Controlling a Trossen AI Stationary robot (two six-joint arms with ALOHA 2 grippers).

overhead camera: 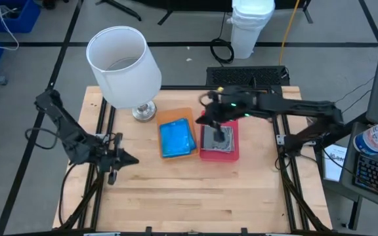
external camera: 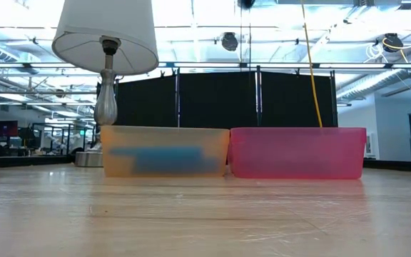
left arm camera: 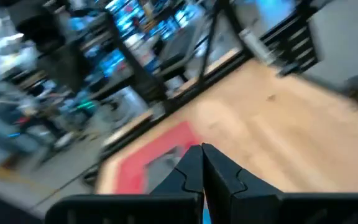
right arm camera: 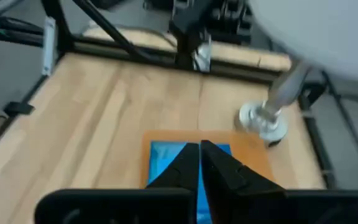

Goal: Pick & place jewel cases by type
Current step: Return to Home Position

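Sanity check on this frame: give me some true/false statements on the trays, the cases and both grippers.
1. A blue case lies in the orange tray. True.
2. The right gripper hangs above the red tray. True.
3. The left gripper holds a case. False: it is shut on nothing, at the table's left side, away from both trays.
4. The lamp stands beside the red tray. False: its base stands by the orange tray, on the side away from the red one.
5. A dark case lies in the red tray. True.
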